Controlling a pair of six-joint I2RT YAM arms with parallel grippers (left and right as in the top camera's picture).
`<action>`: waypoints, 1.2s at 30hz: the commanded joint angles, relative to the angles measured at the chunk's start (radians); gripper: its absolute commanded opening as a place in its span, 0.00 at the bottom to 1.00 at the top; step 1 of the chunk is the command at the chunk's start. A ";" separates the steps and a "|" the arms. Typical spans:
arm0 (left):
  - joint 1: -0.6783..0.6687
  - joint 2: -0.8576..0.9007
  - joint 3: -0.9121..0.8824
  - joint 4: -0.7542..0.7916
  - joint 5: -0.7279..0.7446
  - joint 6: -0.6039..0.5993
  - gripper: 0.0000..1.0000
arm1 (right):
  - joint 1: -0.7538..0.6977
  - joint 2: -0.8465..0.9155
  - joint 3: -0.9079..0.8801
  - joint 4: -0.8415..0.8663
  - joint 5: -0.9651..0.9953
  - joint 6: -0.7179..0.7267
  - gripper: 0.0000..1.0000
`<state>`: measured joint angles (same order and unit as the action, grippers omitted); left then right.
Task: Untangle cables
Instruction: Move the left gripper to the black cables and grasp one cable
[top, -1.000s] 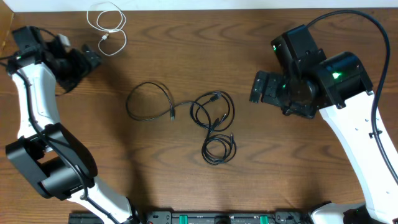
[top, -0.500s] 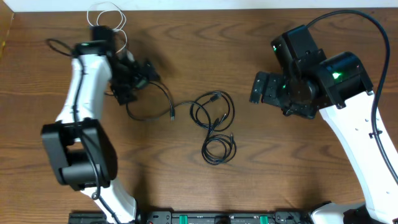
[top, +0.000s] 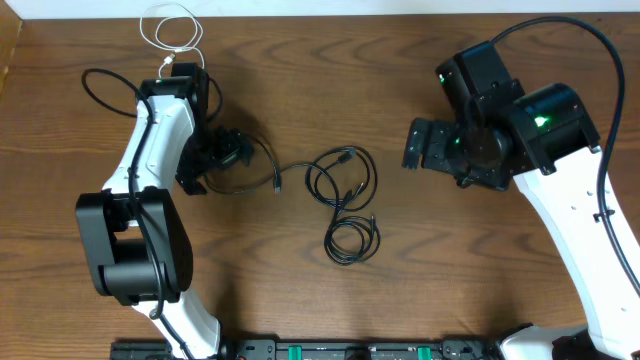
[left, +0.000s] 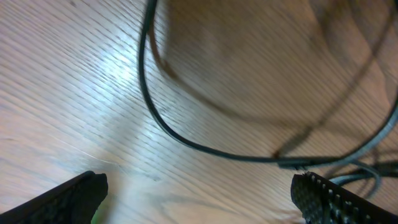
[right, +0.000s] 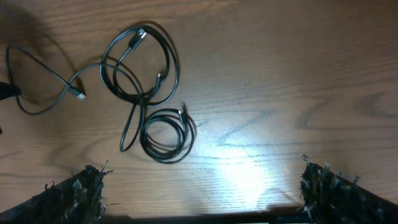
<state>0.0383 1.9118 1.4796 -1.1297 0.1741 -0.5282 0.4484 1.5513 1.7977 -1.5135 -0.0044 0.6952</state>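
Observation:
A loose black cable loop lies left of centre, and my left gripper hovers open right over its left side. In the left wrist view the cable curves across the wood just ahead of the open, empty fingers. A tangle of black cable loops lies at centre, with a small black coil below it. A white cable is coiled at the far edge. My right gripper is open and empty, right of the tangle. The right wrist view shows the tangle and coil beyond its fingers.
The left arm's thick black wire arcs over the table at the left. The table's far edge runs just behind the white cable. A black rail lies along the near edge.
My left arm has swung from the far left corner rightwards and towards the front, coming down over the left black cable loop. The right arm and the cables have not moved.

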 joint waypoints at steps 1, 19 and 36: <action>-0.006 -0.010 -0.004 -0.011 0.079 -0.020 1.00 | -0.002 0.005 0.005 0.010 -0.003 -0.016 0.99; -0.034 -0.008 -0.180 0.141 -0.006 -0.361 1.00 | -0.002 0.005 0.005 0.003 -0.003 -0.016 0.99; -0.048 -0.002 -0.231 0.236 -0.014 -0.413 0.70 | 0.020 0.005 0.005 0.010 -0.006 -0.016 0.99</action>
<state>0.0006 1.9114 1.2655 -0.9035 0.1768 -0.9123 0.4515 1.5513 1.7977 -1.5043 -0.0086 0.6945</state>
